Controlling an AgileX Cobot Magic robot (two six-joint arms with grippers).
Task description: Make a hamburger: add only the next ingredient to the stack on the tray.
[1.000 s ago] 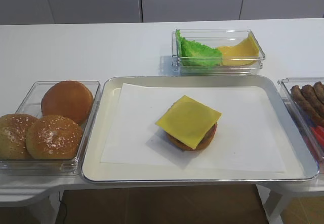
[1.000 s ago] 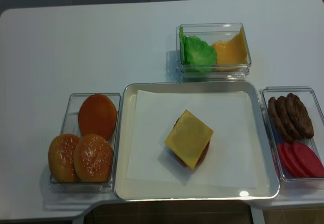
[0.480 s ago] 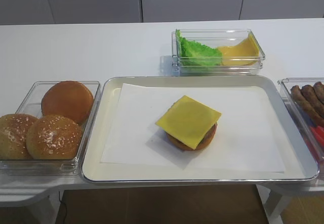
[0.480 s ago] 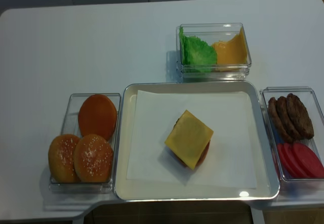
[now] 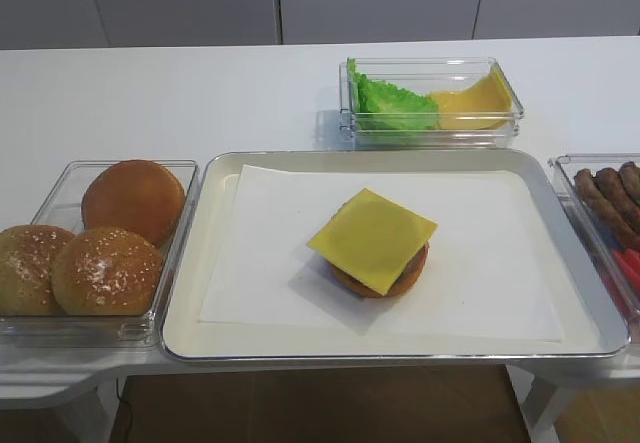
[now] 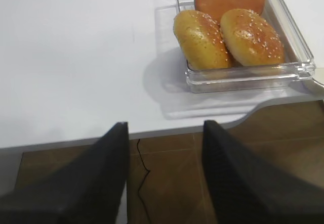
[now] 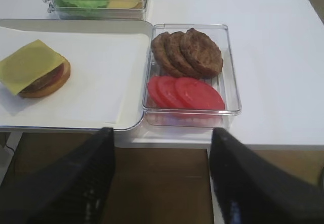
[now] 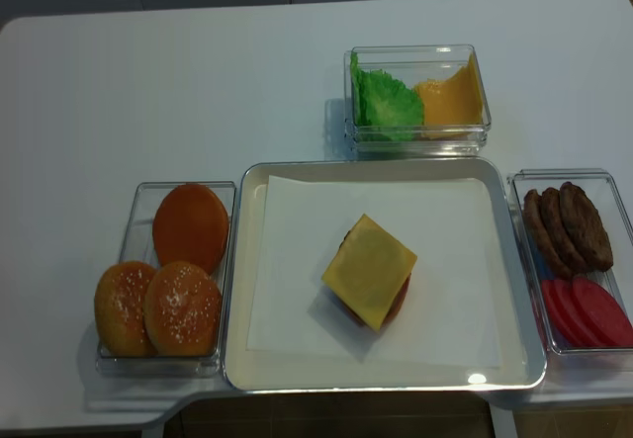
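Cheese slice (image 5: 372, 238) laid on stack (image 5: 395, 277), tray (image 5: 190, 293) centre, right tool (image 7: 161, 176) and left tool (image 6: 164, 176) released, held off the worktop's near edge.

Tray (image 5: 585, 293) shiny metal, matt white paper liner (image 5: 480, 253); bins (image 5: 430, 133) clear glossy plastic.

Both hands hang free with fingers spread wide apart: right hand (image 7: 161, 183), left hand (image 6: 164, 178).

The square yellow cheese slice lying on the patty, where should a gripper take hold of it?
By the corner of the square yellow cheese slice that overhangs the round brown patty on the left, coming from that side: nothing lies under the thin sheet there.
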